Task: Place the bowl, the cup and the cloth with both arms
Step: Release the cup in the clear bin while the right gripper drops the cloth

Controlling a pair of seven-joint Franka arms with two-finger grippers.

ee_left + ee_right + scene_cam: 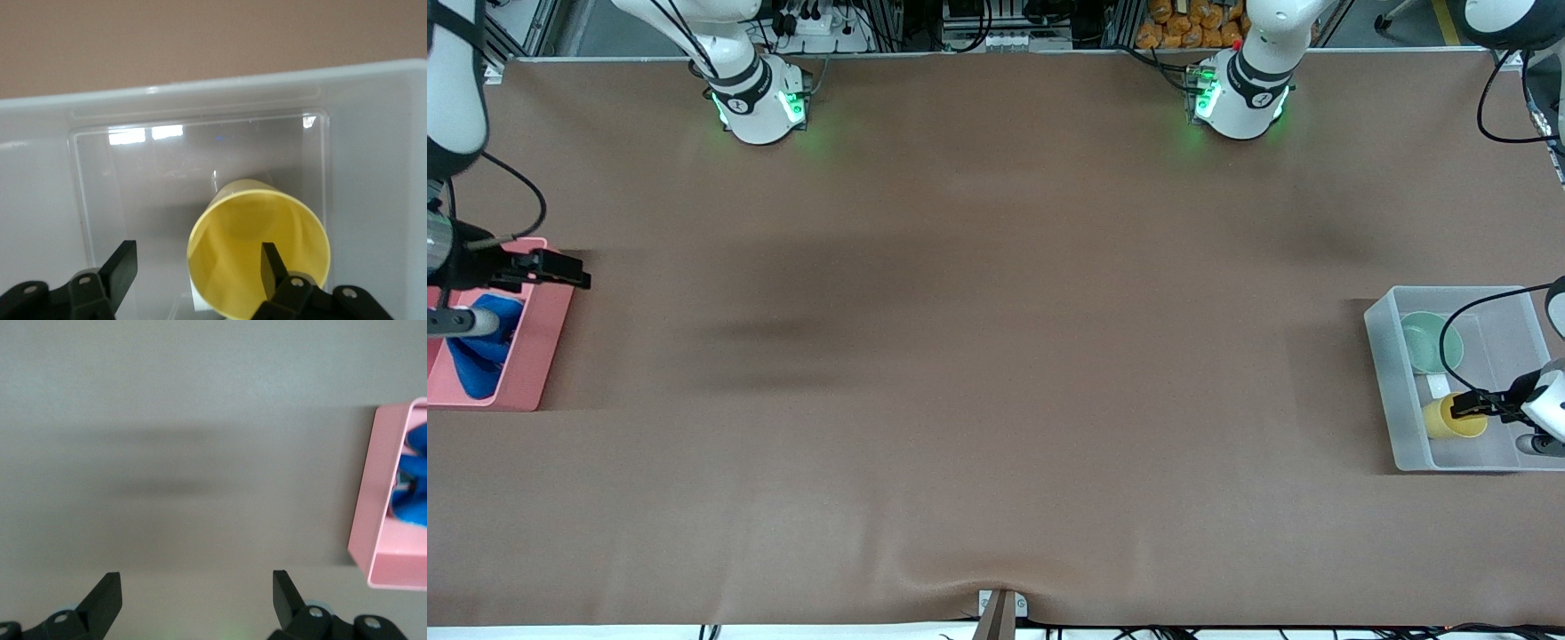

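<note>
**Cup, bowl in clear bin; cloth in pink bin**

At the left arm's end of the brown counter [996, 356] sits a clear plastic bin [1385, 373]. The mint green bowl [1430, 342] rests inside it, in the part farther from the front camera. The yellow cup [1454, 416] stands upright in the same bin, nearer the front camera than the bowl and apart from it. The left pincer [1469, 406] is low in the bin at the cup's mouth with its jaws spread: in the left wrist view one finger [272, 267] sits inside the cup's [260, 257] rim and the other finger stands clear of the cup over the bin floor [167, 187], so nothing is clamped.

At the right arm's end stands a pink bin [538, 342] with the blue cloth [480, 360] bunched inside. The right pincer [574, 271] hangs over the bin's edge and the bare counter beside it, jaws released and wide apart, holding nothing. The right wrist view shows the bin [387, 520] to one side with the cloth [417, 473] in it.
</note>
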